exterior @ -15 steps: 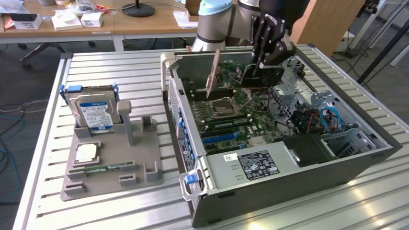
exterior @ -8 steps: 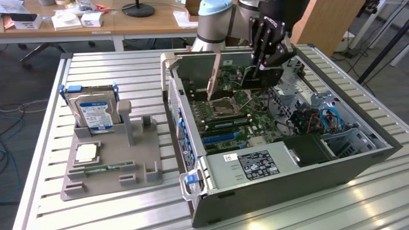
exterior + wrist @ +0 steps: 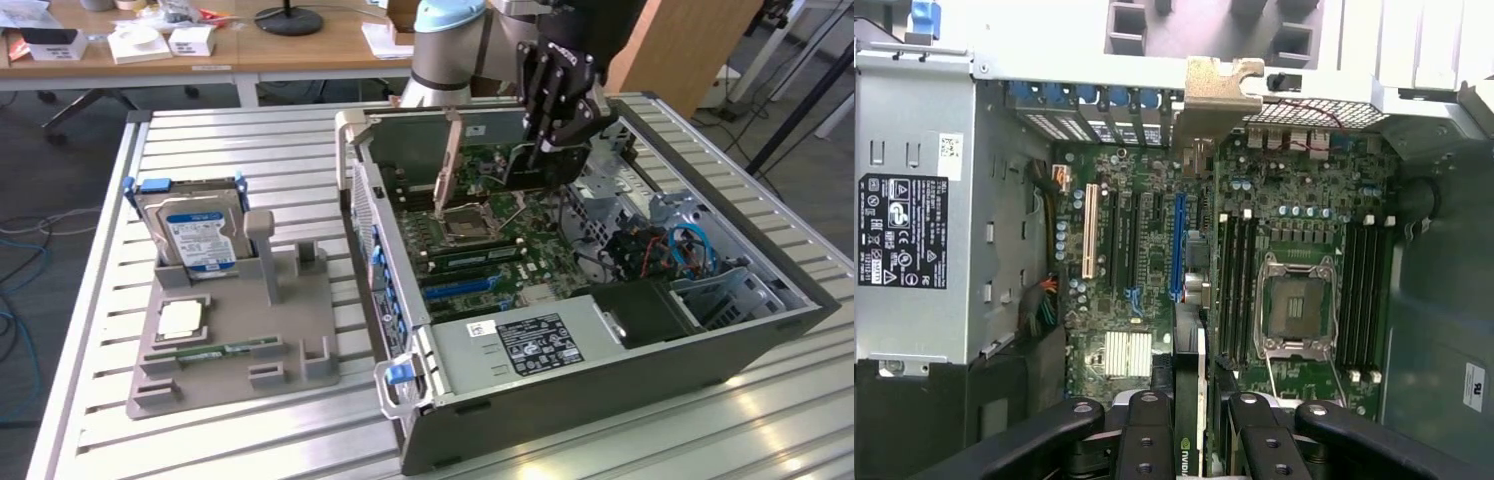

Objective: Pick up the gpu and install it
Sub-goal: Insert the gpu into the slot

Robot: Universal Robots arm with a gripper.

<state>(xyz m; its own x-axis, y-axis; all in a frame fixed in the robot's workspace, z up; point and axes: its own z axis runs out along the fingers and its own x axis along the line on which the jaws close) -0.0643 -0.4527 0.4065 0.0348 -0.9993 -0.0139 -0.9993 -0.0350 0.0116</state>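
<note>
Slatted table [image 3: 227, 140] bore the case [image 3: 641, 365]; over its motherboard [image 3: 497, 238] the gripper [image 3: 550, 140], partly closed, pinched the gpu [image 3: 420, 150]; misalignment could jam the slot [image 3: 1177, 245].

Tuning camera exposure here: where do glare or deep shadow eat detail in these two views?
Exterior view: glare whitens the table near the case; the motherboard is fairly evenly lit. Wrist view: the table beyond the case is blown white; the pincer holding the gpu is nearly black.
</note>
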